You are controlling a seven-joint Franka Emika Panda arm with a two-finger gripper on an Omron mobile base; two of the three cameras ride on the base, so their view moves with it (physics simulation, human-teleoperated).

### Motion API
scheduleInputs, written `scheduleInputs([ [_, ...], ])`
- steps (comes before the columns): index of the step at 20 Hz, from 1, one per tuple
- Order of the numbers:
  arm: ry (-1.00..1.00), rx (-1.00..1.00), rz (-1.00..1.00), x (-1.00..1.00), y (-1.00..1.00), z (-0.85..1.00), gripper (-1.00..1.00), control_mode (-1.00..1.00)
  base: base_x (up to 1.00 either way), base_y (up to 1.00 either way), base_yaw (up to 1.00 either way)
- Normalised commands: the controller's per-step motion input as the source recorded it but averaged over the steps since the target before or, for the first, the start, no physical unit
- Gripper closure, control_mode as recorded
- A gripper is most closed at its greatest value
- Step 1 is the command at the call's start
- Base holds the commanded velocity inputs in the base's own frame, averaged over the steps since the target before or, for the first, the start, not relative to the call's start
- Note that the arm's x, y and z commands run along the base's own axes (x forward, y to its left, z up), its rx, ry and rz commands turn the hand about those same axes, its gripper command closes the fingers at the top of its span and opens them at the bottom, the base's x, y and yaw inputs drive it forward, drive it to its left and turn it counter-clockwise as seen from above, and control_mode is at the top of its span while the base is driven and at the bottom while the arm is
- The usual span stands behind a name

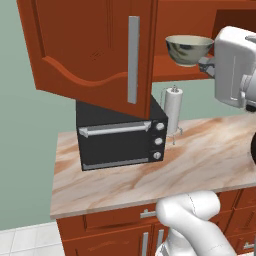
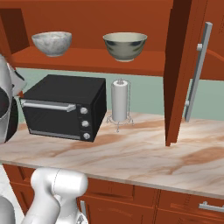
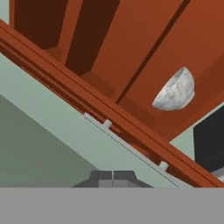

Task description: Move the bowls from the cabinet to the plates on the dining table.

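The cabinet (image 2: 87, 59) stands open, and both bowls sit on its lower shelf. The speckled marble bowl (image 2: 51, 43) is at the left, the greenish patterned bowl (image 2: 124, 46) about a bowl's width to its right. In the left base view the patterned bowl (image 1: 189, 49) sits just left of my white hand (image 1: 234, 65), which is raised to shelf height. In the hand view the picture is rolled. There the marble bowl (image 3: 175, 91) lies some way ahead, and my gripper (image 3: 113, 177) is shut with nothing in it. The plates and the dining table are out of view.
An open cabinet door (image 1: 90, 50) with a grey bar handle hangs over the black oven (image 1: 120, 135); the other door (image 2: 192, 70) juts out on the right. A paper towel holder (image 2: 120, 101) stands on the marble counter (image 2: 144, 157) below the shelf.
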Motion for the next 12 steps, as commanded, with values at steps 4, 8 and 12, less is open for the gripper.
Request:
scheduleInputs([
  [4,0.0,0.06,0.13,0.15,-0.2,-0.02,1.0,-1.0,0.0,0.0,0.0],
  [8,0.01,0.1,0.09,0.29,-0.19,-0.05,1.0,-1.0,0.0,0.0,0.0],
  [12,0.03,0.11,0.06,0.46,-0.13,-0.12,1.0,-1.0,0.0,0.0,0.0],
])
